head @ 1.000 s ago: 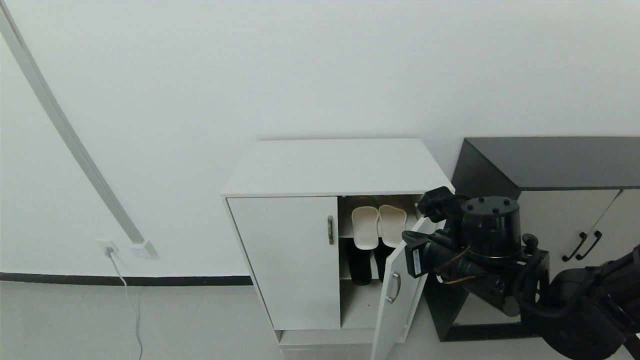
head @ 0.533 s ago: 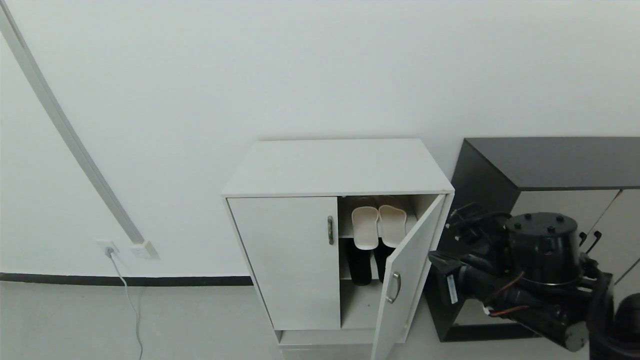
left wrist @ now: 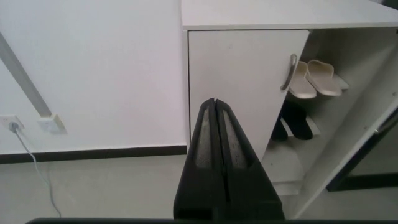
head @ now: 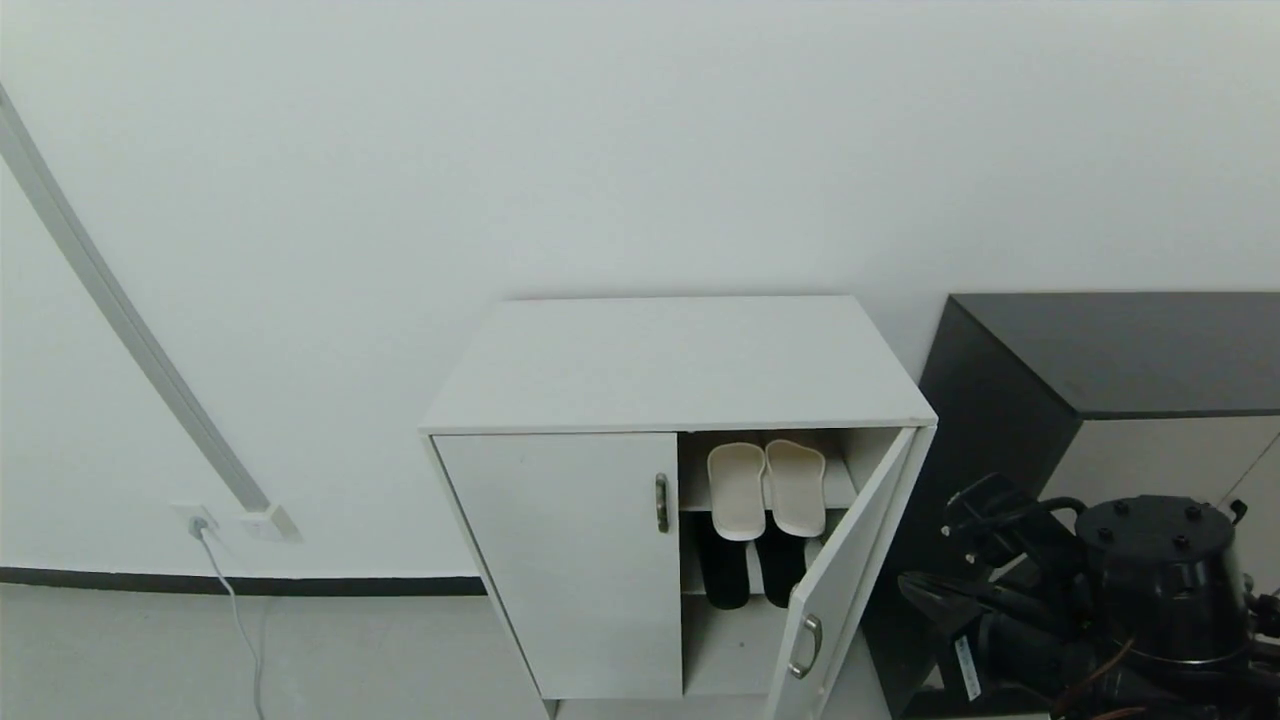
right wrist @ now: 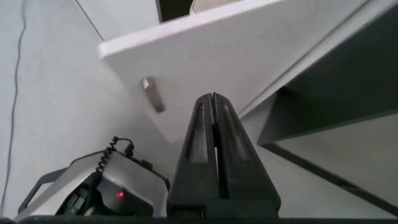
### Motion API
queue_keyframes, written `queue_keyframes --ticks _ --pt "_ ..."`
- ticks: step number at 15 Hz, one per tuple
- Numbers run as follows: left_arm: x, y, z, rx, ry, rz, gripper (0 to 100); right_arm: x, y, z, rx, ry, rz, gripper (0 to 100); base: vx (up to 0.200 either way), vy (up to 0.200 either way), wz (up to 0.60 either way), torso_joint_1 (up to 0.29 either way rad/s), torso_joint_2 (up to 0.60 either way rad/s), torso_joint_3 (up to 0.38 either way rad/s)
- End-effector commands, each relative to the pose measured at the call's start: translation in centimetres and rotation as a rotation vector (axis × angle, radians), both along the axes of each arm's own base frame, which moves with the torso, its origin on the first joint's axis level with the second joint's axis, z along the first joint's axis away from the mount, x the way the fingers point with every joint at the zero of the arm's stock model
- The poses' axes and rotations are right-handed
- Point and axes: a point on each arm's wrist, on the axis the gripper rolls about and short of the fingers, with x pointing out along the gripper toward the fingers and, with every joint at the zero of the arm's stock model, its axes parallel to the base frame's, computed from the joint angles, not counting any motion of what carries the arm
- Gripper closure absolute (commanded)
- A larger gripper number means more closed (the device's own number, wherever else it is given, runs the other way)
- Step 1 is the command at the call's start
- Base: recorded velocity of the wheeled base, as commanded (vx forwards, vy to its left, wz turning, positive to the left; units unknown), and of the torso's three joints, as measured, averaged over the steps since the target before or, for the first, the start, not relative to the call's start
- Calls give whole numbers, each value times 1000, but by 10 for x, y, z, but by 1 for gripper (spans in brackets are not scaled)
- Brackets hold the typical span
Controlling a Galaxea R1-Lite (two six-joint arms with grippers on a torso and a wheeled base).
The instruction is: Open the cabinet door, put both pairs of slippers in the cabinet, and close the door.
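Head view high, facing cabinet [head: 680, 360], left wrist shares it, right wrist seemingly beside door [right wrist: 261, 50]

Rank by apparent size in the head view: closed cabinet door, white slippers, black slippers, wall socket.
1. closed cabinet door
2. white slippers
3. black slippers, partly hidden, so unsure against the white pair
4. wall socket

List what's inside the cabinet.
White slippers lie on the upper shelf, black slippers just below them. The closed left door hides the cabinet's other half.
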Motion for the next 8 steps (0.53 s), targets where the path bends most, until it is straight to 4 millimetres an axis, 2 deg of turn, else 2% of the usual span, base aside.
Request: queue_keyframes --ticks 1,8 --pt "0 0 0 -1 0 -2 100 0 7 -6 -15 20 22 100 0 0 0 0 0 0" --pt "0 0 0 -1 0 0 100 36 38 -33 20 30 2 100 0 0 0 0 0 0"
